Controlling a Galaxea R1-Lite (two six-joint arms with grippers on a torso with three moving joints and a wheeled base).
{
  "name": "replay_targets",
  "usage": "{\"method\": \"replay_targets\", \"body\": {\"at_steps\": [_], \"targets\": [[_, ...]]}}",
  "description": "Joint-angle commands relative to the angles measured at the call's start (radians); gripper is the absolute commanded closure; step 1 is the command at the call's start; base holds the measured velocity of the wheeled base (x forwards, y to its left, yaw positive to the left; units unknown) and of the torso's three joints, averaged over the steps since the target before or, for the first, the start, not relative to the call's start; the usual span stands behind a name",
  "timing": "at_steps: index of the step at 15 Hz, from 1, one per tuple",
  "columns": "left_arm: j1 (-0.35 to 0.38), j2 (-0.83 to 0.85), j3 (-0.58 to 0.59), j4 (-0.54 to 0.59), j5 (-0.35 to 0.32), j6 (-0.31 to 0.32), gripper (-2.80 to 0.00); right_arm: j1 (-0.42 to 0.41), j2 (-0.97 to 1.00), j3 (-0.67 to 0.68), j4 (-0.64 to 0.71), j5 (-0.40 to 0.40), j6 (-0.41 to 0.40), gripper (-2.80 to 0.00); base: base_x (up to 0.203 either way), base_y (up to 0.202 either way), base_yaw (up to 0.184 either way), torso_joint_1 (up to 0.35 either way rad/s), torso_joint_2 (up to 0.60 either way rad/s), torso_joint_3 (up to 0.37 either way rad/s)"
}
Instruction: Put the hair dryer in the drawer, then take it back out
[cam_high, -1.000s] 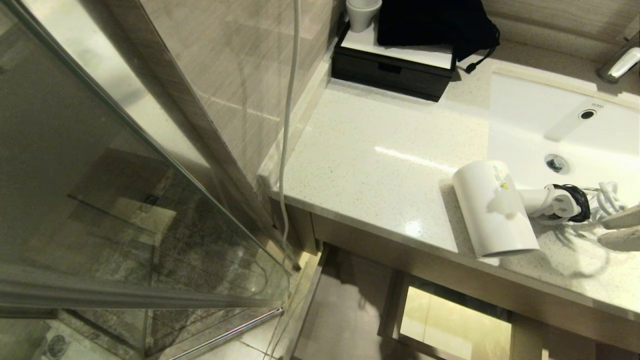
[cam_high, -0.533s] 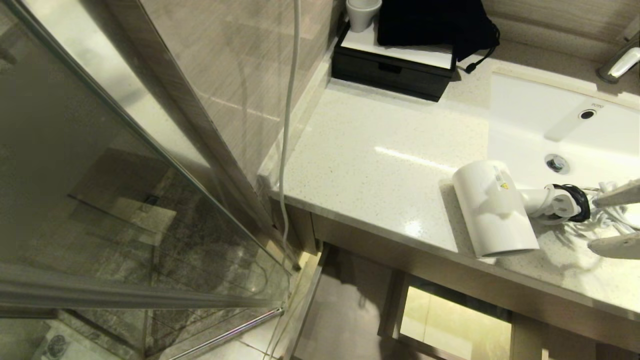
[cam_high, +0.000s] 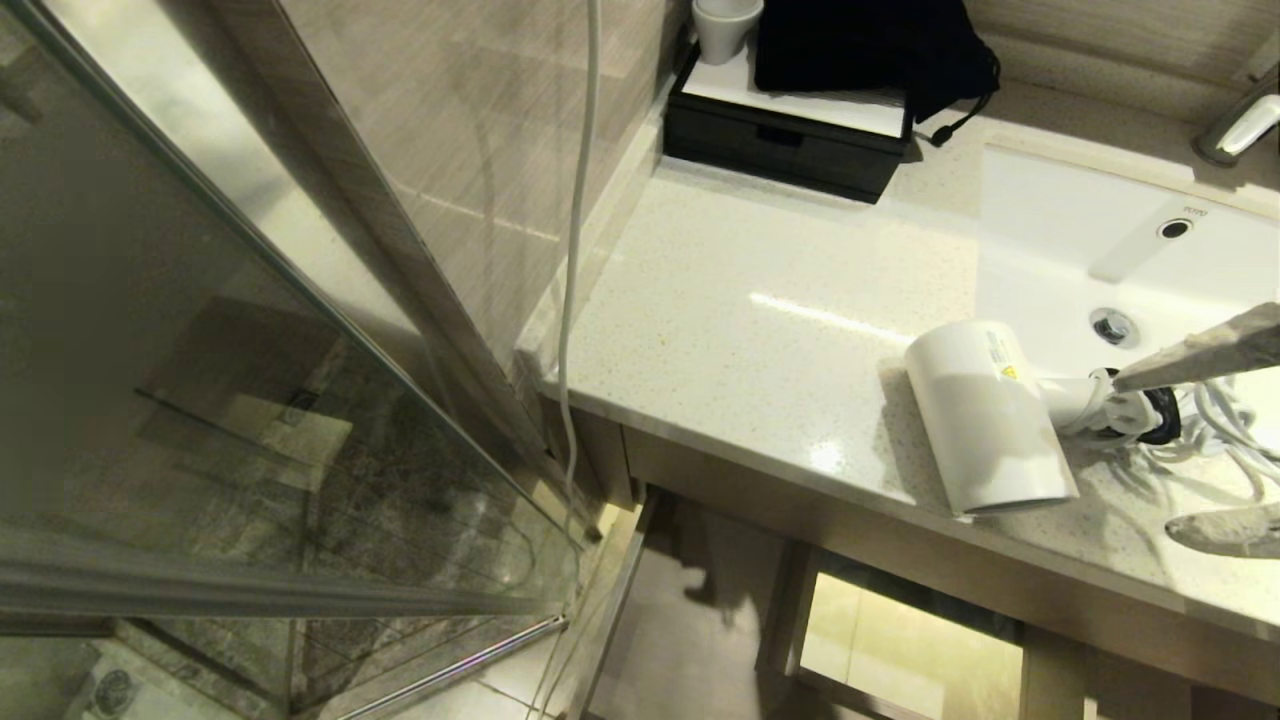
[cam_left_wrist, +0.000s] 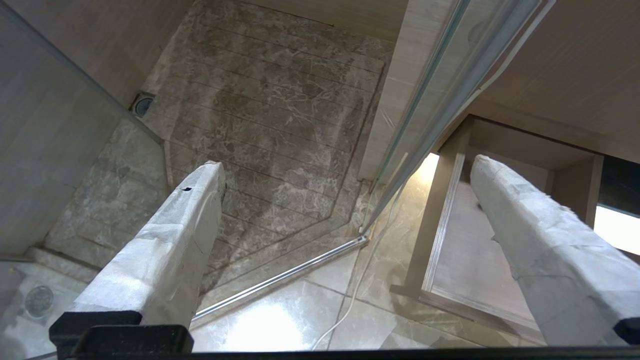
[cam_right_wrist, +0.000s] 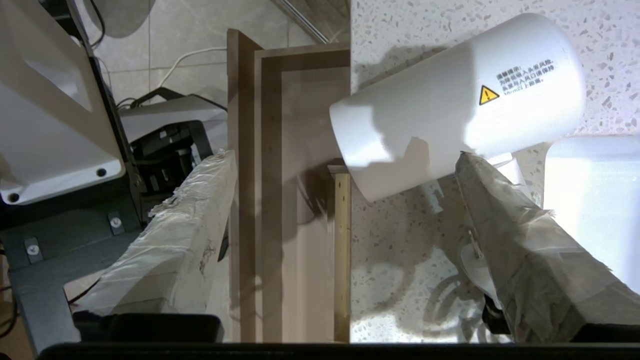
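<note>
The hair dryer (cam_high: 985, 415) lies on its side on the speckled counter (cam_high: 760, 330), near the front edge and just beside the sink (cam_high: 1080, 250), its bundled cord (cam_high: 1215, 415) trailing toward the basin. The right gripper (cam_high: 1215, 440) stands spread wide around the handle end, one finger (cam_high: 1200, 358) above the cord bundle and the other low over the counter edge; it has hold of nothing. In the right wrist view one finger (cam_right_wrist: 525, 235) sits right at the barrel, and I can't tell whether it touches. The left gripper (cam_left_wrist: 345, 240) hangs parked over the floor by the glass shower door (cam_high: 250, 400), fingers apart and empty.

Below the counter the drawer (cam_right_wrist: 295, 200) is pulled out, bare inside.

The risks, as I see them: the barrel is round and smooth and close to the edge, so a nudge from a finger could roll it off or into the sink. If the fingers close on the loose cord rather than the handle, the dryer could swing or slip on lifting. A dangling cord could also catch on the drawer front.
</note>
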Motion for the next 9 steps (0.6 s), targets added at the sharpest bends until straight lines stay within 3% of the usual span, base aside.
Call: {"method": "replay_targets", "body": {"at_steps": [1, 4, 6, 7, 8, 9], "targets": [[0.000, 0.000, 0.000, 0.000, 0.000, 0.000, -2.80, -0.011, -0.001, 0.005, 0.002, -0.002, -0.009, -2.80, 0.000, 0.000, 0.000, 0.000, 0.00, 0.000], [0.000, 0.000, 0.000, 0.000, 0.000, 0.000, -2.80, -0.046, -0.011, 0.007, -0.003, -0.127, -0.016, -2.80, 0.000, 0.000, 0.000, 0.000, 0.00, 0.000], [0.000, 0.001, 0.000, 0.000, 0.000, 0.000, -2.80, -0.048, -0.010, 0.007, 0.051, -0.082, 0.059, -2.80, 0.000, 0.000, 0.000, 0.000, 0.00, 0.000], [0.000, 0.000, 0.000, 0.000, 0.000, 0.000, -2.80, -0.048, -0.011, 0.005, 0.092, -0.041, 0.169, -2.80, 0.000, 0.000, 0.000, 0.000, 0.00, 0.000], [0.000, 0.000, 0.000, 0.000, 0.000, 0.000, -2.80, -0.048, -0.013, 0.000, 0.112, 0.000, 0.220, -2.80, 0.000, 0.000, 0.000, 0.000, 0.00, 0.000], [0.000, 0.000, 0.000, 0.000, 0.000, 0.000, -2.80, -0.048, -0.015, -0.001, 0.098, 0.021, 0.212, -2.80, 0.000, 0.000, 0.000, 0.000, 0.00, 0.000]]}}
